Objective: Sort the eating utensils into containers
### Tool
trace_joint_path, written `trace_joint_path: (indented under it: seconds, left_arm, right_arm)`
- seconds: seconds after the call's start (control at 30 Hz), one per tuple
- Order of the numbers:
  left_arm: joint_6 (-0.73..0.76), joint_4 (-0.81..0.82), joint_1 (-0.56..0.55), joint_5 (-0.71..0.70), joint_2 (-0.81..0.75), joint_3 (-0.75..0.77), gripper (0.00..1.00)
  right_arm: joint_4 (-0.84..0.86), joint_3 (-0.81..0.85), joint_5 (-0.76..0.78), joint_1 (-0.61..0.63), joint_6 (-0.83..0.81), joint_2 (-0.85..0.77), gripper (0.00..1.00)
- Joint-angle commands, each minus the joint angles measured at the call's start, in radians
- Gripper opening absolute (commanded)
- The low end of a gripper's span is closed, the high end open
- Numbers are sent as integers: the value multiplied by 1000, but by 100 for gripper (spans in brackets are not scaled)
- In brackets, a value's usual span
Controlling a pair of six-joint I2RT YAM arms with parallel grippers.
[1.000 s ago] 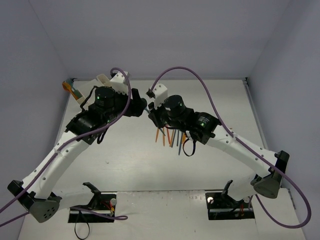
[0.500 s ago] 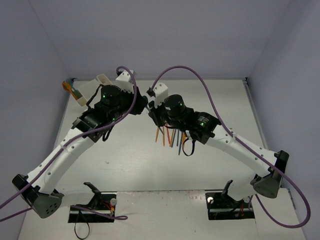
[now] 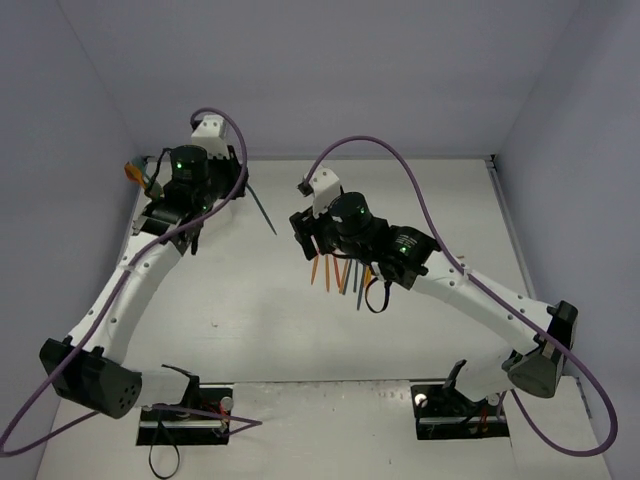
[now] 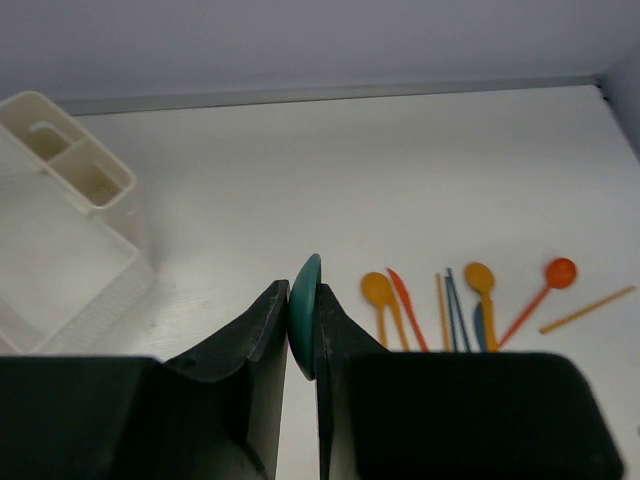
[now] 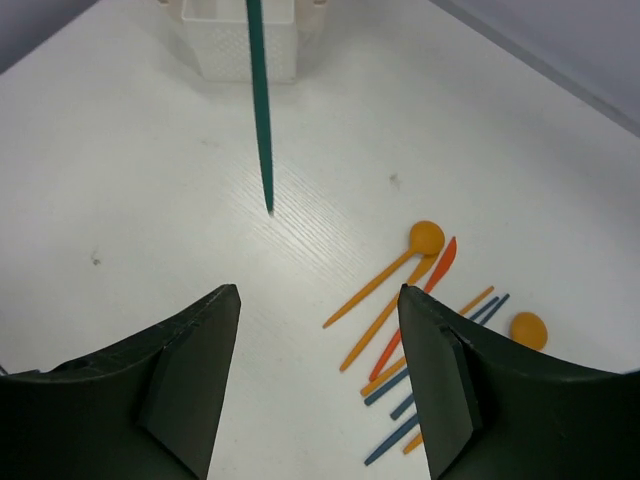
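"Eating utensils (image 4: 377, 289), slender smooth plastic in orange, red and blue: where do they lie?"

"Fanned side by side on the white wood-grained tabletop (image 4: 300, 170), with round spoon bowls and a pointed red knife among them. In the top view they sit just below the right gripper (image 3: 300, 238). One more, a teal plastic spoon (image 4: 305, 285), is lifted off the tabletop."

"Held how?"

"The left gripper (image 4: 302, 325) is clenched on its bowl, a flat black finger pressing each face. The long tapering handle slants downward. Its tip hangs well clear of the tabletop."

"And the containers?"

"The white rectangular plastic bin organizer (image 4: 60, 230), open-topped with a perforated wall, sits at the far left corner. The left arm stretches out long, its wrist near that block."

"The right arm?"

"Bent at the elbow and reaching to mid-tabletop. Its gripper is released, the broad black fingers (image 5: 190, 370) spread wide above bare tabletop, with the fanned utensils off to one side."
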Motion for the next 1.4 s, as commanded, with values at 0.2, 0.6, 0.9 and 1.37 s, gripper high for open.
trace_joint_path:
  seconds: [0.2, 0.6, 0.9, 1.37]
  left_arm:
    - [125, 251, 355, 93, 316, 356, 0]
    - [285, 297, 469, 53, 705, 804, 0]
    - [311, 360, 466, 44, 831, 828, 0]
    - [434, 416, 404, 11, 813, 625, 10]
  right_arm:
    - [52, -148, -42, -190, 7, -140, 63]
    - [52, -239, -67, -247, 15, -126, 63]
    - [52, -249, -105, -295, 34, -91, 63]
    - [53, -274, -115, -322, 51, -92, 63]
